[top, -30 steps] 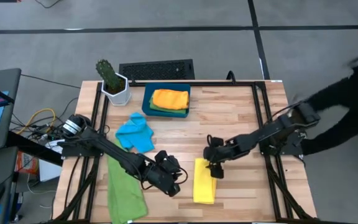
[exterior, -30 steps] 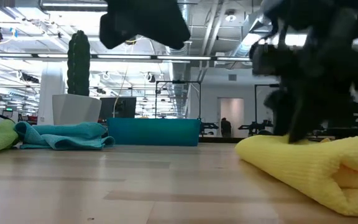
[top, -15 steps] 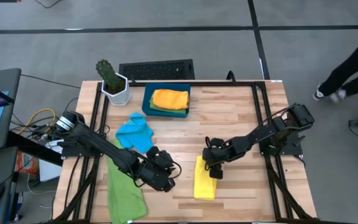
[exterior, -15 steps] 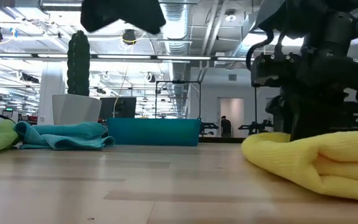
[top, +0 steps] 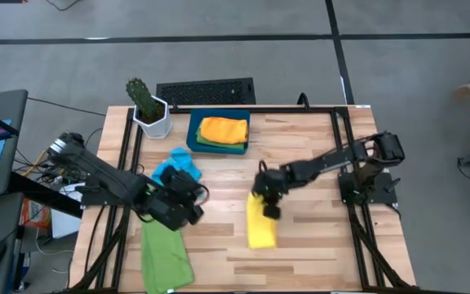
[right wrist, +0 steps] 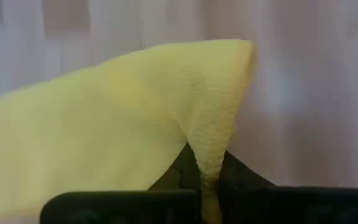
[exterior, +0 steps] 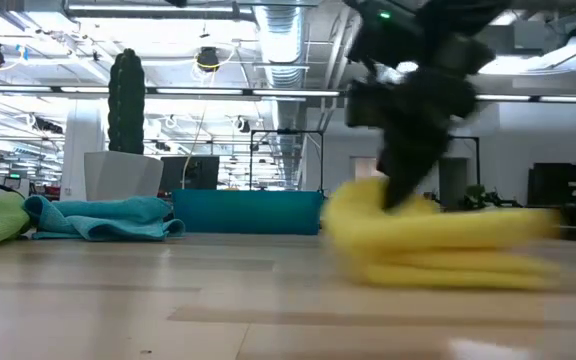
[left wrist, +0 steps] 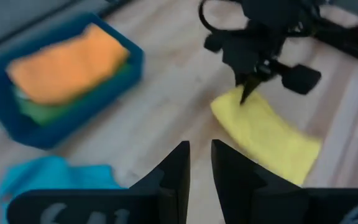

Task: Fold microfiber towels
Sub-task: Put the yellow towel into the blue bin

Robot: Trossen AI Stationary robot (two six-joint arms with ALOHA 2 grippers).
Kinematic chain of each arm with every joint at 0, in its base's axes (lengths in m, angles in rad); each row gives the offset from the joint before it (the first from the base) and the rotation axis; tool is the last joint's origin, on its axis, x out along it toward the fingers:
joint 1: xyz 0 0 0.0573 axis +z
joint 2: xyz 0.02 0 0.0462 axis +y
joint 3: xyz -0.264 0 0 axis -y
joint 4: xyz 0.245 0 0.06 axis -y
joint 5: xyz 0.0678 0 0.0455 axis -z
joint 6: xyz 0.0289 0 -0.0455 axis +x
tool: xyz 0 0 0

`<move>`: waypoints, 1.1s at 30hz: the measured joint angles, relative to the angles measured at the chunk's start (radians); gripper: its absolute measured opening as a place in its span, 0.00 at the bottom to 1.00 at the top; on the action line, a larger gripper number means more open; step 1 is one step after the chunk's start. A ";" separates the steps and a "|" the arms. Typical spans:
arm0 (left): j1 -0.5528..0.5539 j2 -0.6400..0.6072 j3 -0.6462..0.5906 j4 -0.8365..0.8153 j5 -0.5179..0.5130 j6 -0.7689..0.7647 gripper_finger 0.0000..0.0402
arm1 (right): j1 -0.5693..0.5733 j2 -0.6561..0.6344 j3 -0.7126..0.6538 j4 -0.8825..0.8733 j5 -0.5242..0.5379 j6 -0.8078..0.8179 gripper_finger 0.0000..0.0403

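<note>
We see a pale wooden tabletop [top: 300, 163] on a black frame, grey floor around it and a bright hall beyond in the low view. Our landmark is the dark teal tray [top: 192, 131] at the far edge. In it lie an orange towel [top: 223, 129] on top of a green towel [top: 209, 144]. Just left of the tray stands a white pot with a cactus [top: 147, 106]. Near the tray's front left corner a sky-blue towel [top: 175, 166] lies crumpled, and further toward the near left edge a second green towel [top: 164, 255] is spread out. The yellow towel [top: 260, 224], folded, lies in front of the tray's right end, well apart from it. The right gripper [top: 265, 201] is clenched on the yellow towel's far end, pinching a raised fold. The left gripper [top: 188, 194] hovers by the sky-blue towel, its fingers [left wrist: 178, 168] narrowly parted, grasping nothing.
</note>
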 joint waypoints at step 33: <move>0.000 -0.391 0.000 -0.467 -0.212 0.033 0.14 | -0.497 0.383 0.706 0.071 0.179 0.515 0.06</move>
